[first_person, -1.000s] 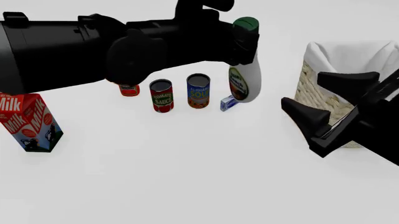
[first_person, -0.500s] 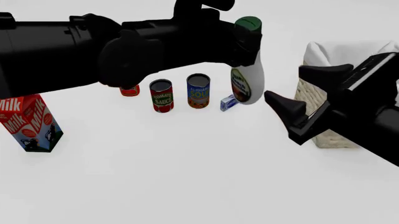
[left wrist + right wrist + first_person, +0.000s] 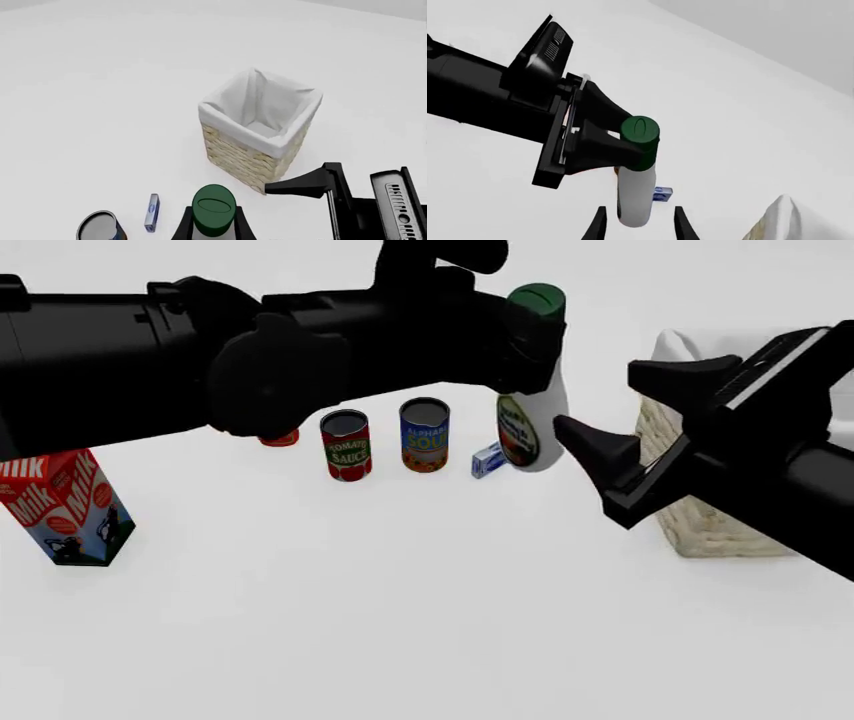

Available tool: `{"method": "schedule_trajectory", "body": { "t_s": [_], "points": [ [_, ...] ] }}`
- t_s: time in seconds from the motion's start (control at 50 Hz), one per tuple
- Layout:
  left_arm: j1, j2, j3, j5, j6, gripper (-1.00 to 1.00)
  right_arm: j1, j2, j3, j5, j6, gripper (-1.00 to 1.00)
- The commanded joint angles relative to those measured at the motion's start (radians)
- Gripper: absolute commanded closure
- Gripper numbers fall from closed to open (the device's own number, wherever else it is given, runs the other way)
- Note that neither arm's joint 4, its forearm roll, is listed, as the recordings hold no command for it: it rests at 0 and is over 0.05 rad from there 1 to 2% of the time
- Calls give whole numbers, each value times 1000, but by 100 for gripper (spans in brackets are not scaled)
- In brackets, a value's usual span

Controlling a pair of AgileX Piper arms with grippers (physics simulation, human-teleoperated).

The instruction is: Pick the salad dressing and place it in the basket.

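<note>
Left gripper [image 3: 531,335] clamped on salad dressing [image 3: 531,430] just under its green cap, bottle hanging above the table beside the cans. Likely light, rigid, slick plastic; neck hold suits. Right gripper [image 3: 638,430] open, empty, facing bottle.

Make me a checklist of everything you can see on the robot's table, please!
Surface: plain white table.
Job's things: salad dressing held by its neck just under the green cap; basket stands apart, nothing seen inside but its white liner.
Clutter: milk carton, tomato sauce can, blue soup can, small blue box, a red thing mostly hidden by the arm.
Grippers: left gripper shut on the bottle; right gripper open, facing the bottle.
Cables: nothing seen.
Surroundings: nothing seen beyond the white table.
</note>
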Motion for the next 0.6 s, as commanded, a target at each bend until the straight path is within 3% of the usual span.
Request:
{"method": "schedule_trajectory", "body": {
  "t_s": [0.02,0.6],
  "points": [
    [-7,-9,-7,3,18,100,14,14,-30,7,-8,-100],
    [-23,-27,2,11,25,100,33,61,-64,-13,4,-100]
  ]
}}
